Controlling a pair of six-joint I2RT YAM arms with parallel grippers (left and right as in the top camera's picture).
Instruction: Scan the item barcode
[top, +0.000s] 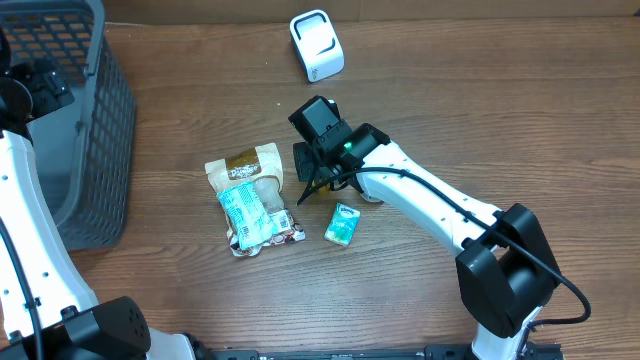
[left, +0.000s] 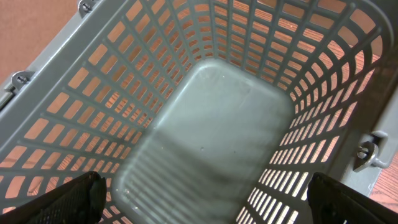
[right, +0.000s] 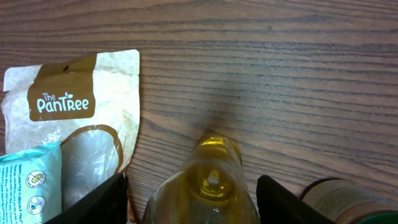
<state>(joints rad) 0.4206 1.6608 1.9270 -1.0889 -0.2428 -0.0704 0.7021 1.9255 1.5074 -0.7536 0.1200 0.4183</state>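
Yellow clear plastic bottle (right: 210, 163) sits right between the right gripper (right: 194, 198) jaws, standing upright. Jaws half-spread, straddling it; can't tell if gripped. Left gripper (left: 205, 208) spread wide, empty, over grey plastic basket (left: 155, 74).

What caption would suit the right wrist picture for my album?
Right gripper straddling a yellow bottle beside a PanTree pouch on the wooden table.

Soft, even light from overhead fills the room; shadows on the bench (top: 500, 110) are short and faint. The basket (left: 217, 106) floor is free of blur on the left wrist camera. On the right wrist's, the yellow bottle (right: 211, 180) sits soft, the pouch (right: 68, 106) lettering crisp.
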